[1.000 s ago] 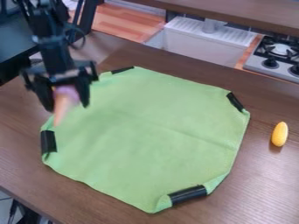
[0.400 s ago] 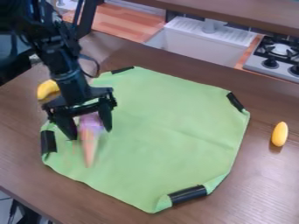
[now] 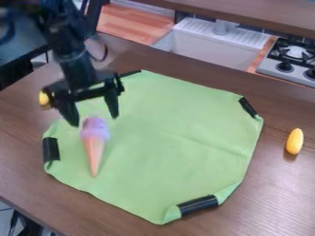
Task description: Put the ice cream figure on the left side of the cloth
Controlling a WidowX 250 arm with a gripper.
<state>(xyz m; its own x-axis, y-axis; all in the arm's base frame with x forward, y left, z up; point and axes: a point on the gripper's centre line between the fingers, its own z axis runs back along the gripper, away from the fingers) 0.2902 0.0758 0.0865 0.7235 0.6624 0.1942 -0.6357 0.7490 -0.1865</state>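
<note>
Lilac and pale orange mark the ice cream figure (image 3: 95,143), which lies on its side on the left part of the green cloth (image 3: 166,138), inboard of the black strip (image 3: 51,149) at the left edge. Relative to the black two-finger gripper (image 3: 95,120), the figure extends from just below the fingertips toward the near edge of the cloth. Its long axis runs almost straight down the view: rounded scoop end nearest the gripper, cone tip farthest from it. The two fingers stand wide apart, one toward each side of the scoop end, so the opening spans the axis crosswise. The gripper holds nothing; the scoop appears separate from both fingertips. The exact height of the fingertips above the cloth cannot be determined. The placement condition appears satisfied, and the step in hand is judged to be retraction. The next move calls for a lift away from the scoop end with the fingers kept spread; a sideways sweep could nudge or roll the figure. The scoop is lilac, broad and rounded; the cone is orange-pink, smooth-looking, and tapers evenly to a narrow tip.
</note>
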